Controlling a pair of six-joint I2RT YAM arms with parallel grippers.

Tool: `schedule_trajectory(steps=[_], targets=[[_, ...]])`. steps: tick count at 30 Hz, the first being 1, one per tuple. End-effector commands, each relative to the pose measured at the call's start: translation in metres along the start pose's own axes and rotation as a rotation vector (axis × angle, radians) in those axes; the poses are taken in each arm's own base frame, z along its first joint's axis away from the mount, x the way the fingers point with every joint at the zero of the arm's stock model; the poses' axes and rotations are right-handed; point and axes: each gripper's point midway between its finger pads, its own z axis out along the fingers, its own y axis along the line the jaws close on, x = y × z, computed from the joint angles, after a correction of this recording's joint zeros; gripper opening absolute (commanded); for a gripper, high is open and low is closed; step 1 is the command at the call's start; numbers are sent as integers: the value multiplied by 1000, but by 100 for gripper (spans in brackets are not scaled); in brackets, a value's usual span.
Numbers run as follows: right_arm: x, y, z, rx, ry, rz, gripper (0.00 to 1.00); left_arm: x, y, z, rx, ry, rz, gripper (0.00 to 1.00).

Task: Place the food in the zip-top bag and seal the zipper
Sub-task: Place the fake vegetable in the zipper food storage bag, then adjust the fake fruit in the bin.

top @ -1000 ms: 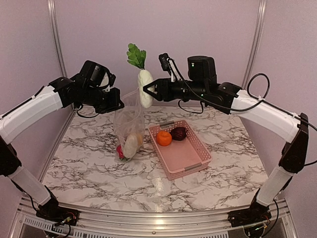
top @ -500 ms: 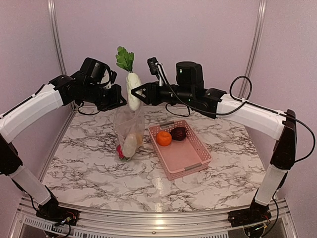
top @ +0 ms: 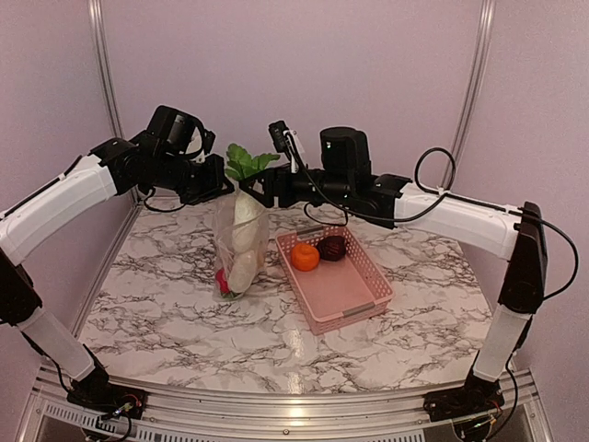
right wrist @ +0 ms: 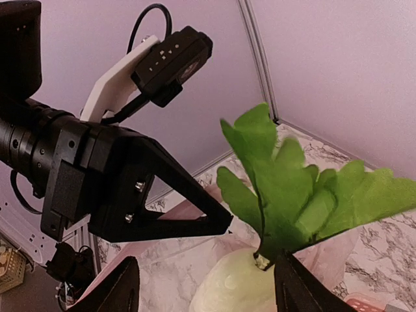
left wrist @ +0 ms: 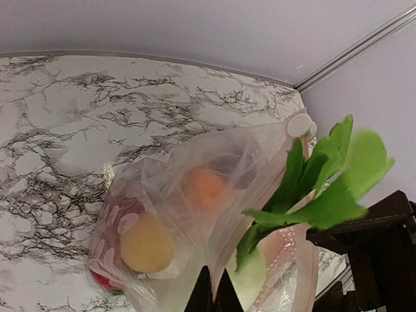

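Note:
The clear zip-top bag (top: 241, 241) hangs upright over the table, holding a yellow ball (left wrist: 147, 242), an orange ball (left wrist: 203, 188) and a red piece at the bottom. My left gripper (top: 221, 189) is shut on the bag's mouth edge, as the left wrist view (left wrist: 212, 287) shows. A whitish radish (top: 244, 216) with green leaves (top: 247, 163) stands in the bag's mouth. My right gripper (top: 257, 192) is open around its top, with the fingers (right wrist: 298, 286) wide apart. The radish (right wrist: 237, 286) sits between them. The zipper strip is too faint to make out.
A pink slatted basket (top: 350, 293) stands right of the bag, holding an orange ball (top: 305, 256) and a dark purple ball (top: 332, 247). The back wall and metal frame posts are close behind both grippers.
My right gripper has moved left and down with the radish. The radish has gone from above the bag into its mouth, and the jaws now stand apart. The left gripper has kept hold of the bag.

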Motion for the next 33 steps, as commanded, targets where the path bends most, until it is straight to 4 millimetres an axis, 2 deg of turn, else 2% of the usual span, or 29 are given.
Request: schedule_trajectory(steps=[1, 6, 11, 14, 20, 23, 25, 27, 29, 31, 33], targets=[[-3, 9, -6, -14, -6, -15, 70, -3, 1, 0, 3, -4, -9, 0], [-18, 12, -23, 18, -36, -9, 70, -2, 3, 1, -2, -1, -13, 0], [-12, -17, -38, 220, 29, 34, 64, 1, 7, 3, -7, 5, -13, 0], [-3, -27, -35, 273, 95, 56, 61, 2, 6, 6, 2, 10, -13, 0], [32, -33, -19, 273, 238, 129, 57, 0, -1, 10, 34, 10, -15, 0], [42, -30, -11, 239, 284, 160, 51, 0, -2, 12, 42, 15, -16, 0], [42, -28, -7, 227, 294, 165, 40, 2, -3, 12, 45, 20, -13, 0], [37, -31, -8, 253, 295, 169, 27, 4, -1, 13, 43, 26, -13, 0], [25, -31, -11, 274, 280, 170, 17, 3, -2, 11, 43, 25, -16, 0], [5, -23, -15, 260, 247, 172, 11, -5, -6, -2, 41, 3, -21, 0], [-19, -11, -18, 222, 199, 171, 8, -21, -13, -23, 44, -57, -20, 0]])
